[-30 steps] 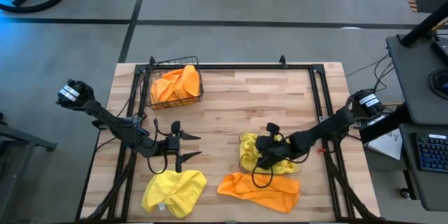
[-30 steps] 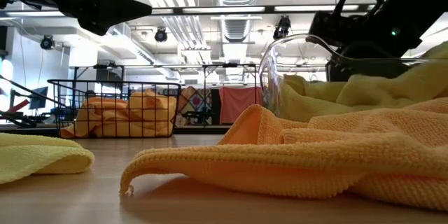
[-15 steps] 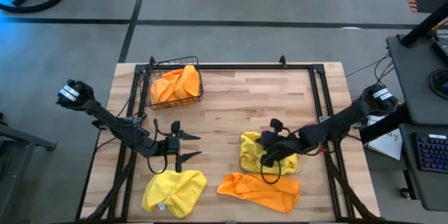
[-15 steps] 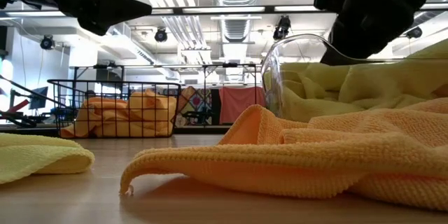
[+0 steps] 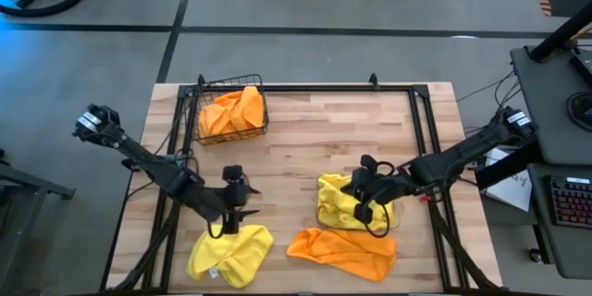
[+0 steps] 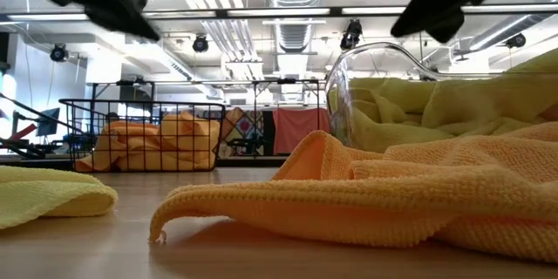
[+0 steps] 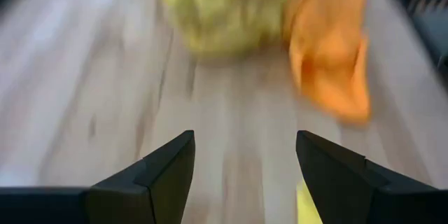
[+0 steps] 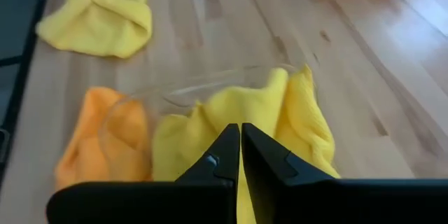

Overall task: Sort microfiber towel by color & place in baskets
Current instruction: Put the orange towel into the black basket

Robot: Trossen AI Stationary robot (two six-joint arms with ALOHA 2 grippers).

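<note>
A loose yellow towel (image 5: 229,252) (image 6: 44,196) lies near the table's near edge on the left. An orange towel (image 5: 342,250) (image 6: 366,200) lies crumpled near the near edge, in front of the clear bin (image 5: 326,217) (image 6: 336,87), which holds yellow towels (image 5: 347,205) (image 8: 231,112). The wire basket (image 5: 231,111) (image 6: 139,135) at the far left holds orange towels. My left gripper (image 5: 242,202) (image 7: 241,175) is open and hovers just beyond the loose yellow towel. My right gripper (image 5: 356,194) (image 8: 238,147) is shut and hangs over the bin's yellow towels, holding nothing.
Bare wood spans the table's middle between the basket and the bin. A dark metal frame (image 5: 305,88) runs along the table's far edge and down its sides. The loose yellow towel (image 8: 98,14) and the orange towel (image 8: 105,133) also show in the right wrist view.
My right gripper has risen out of the clear bin and drawn back a little toward the table's right edge, leaving the yellow towels inside. My left gripper has turned about its wrist and shifted slightly toward the near edge, above the loose yellow towel.
</note>
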